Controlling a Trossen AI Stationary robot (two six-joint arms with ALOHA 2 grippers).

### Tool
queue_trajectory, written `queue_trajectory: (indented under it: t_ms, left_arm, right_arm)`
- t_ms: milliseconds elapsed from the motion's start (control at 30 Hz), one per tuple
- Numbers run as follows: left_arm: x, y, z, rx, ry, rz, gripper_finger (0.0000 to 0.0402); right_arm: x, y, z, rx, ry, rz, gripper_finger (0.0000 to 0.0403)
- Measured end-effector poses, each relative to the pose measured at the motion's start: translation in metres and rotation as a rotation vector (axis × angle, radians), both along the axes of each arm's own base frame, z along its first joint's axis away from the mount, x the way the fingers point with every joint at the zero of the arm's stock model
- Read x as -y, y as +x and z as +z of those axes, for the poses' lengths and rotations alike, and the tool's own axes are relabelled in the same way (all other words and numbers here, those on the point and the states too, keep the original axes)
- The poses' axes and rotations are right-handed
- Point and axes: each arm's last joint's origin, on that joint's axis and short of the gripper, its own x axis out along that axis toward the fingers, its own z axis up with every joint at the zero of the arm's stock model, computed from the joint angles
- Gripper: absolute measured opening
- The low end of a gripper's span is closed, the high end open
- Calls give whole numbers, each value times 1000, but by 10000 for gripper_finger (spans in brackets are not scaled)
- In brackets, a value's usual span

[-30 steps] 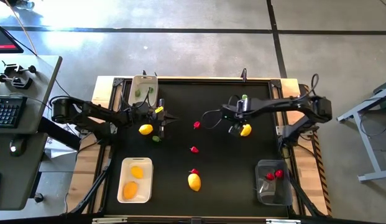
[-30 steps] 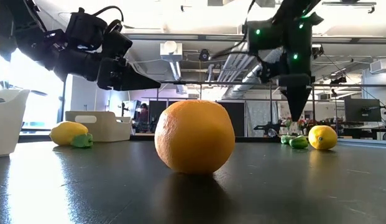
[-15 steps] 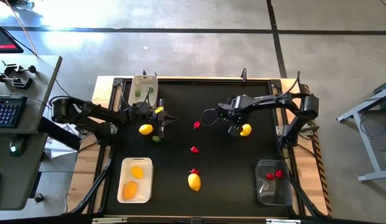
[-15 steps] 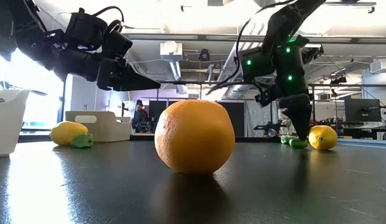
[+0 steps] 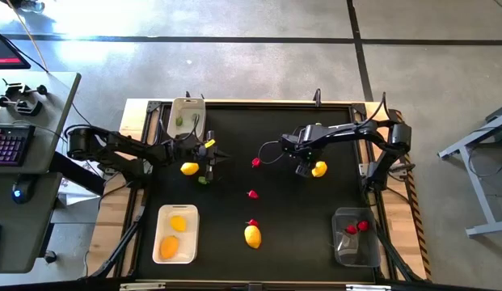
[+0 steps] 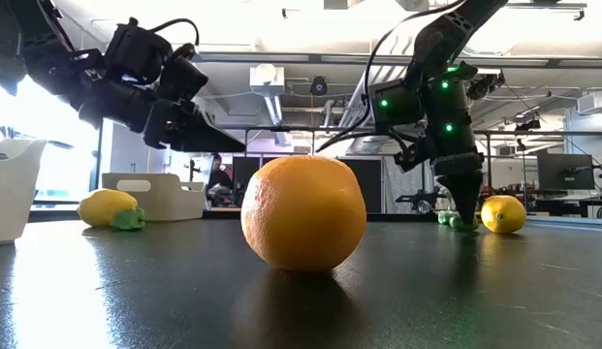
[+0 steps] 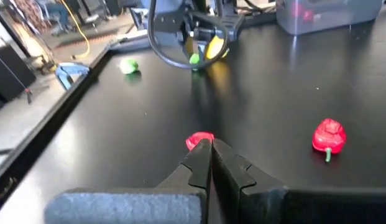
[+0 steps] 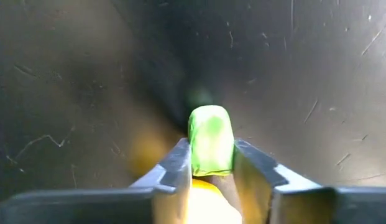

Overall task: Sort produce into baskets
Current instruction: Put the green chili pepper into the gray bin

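My right gripper [image 5: 303, 168] stands at the table's right middle, fingers down on a small green piece [image 8: 210, 140], right beside a yellow lemon [image 5: 319, 169]. In the low view the green piece [image 6: 457, 222] rests on the table under the fingers. My left gripper [image 5: 211, 158] is shut and empty above the table's left middle, near another lemon [image 5: 189, 168] and a green piece [image 5: 203, 179]. The beige-white tub [image 5: 187, 106] holds green pieces, the white tray [image 5: 160, 234] two yellow-orange ovals, and the transparent bin [image 5: 341, 242] red pieces. My right gripper pinches the green piece by its two opposite sides [image 8: 194, 149] between its two fingers. The fingers come from above, pointing down. The piece sits at table level, its underside on or just over the black top.
Red pieces lie loose at the table's middle [image 5: 255, 162], [image 5: 251, 194], [image 5: 252, 222], with a yellow-orange oval [image 5: 252, 236] toward the near edge. That oval fills the low view's foreground [image 6: 303, 211]. Another green piece [image 7: 128, 65] lies near the table's far edge.
My right gripper has gone down from above the table to the tabletop, and a little toward the table's left, so its fingers now stand around the green piece beside the lemon. The produce has stayed where it was.
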Motion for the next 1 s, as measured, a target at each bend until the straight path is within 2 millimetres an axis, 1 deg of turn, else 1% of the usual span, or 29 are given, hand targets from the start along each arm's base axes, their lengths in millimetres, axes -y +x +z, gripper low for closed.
queue_trajectory:
  t_ms: [133, 200, 267, 367, 433, 500, 600, 733, 833, 1000]
  left_arm:
    - [0, -1, -2, -17, -32, 11, 0]
    - [0, -1, -2, -16, -52, 18, 0]
    - [0, 0, -1, -7, -62, 22, 0]
    - [-1, 1, 3, 11, -56, 35, 0]
    - [-3, 4, 8, 19, -61, 69, 0]
    - [-8, 9, 13, 20, -81, 96, 0]
    - [-13, 15, 21, 12, -109, 111, 0]
    - [-15, 21, 27, -7, -118, 80, 0]
    - [-14, 23, 29, -19, -130, 40, 0]
    - [-14, 24, 29, -30, -133, 28, 1]
  right_arm:
    - [0, 1, 0, 8, 1, 25, 41]
    - [0, 1, 2, 18, -2, 25, 31]
    - [0, -1, 7, 25, -4, 23, 29]
    - [-2, -8, 24, 27, -10, -19, 37]
    - [-4, -10, 36, 70, -24, -32, 41]
    - [-5, -10, 48, 165, -53, -27, 41]
    - [-6, -1, 62, 340, -98, 15, 37]
    - [-5, 21, 73, 582, -177, 117, 38]
    - [-3, 39, 77, 762, -248, 205, 38]
    - [0, 53, 78, 1004, -338, 305, 39]
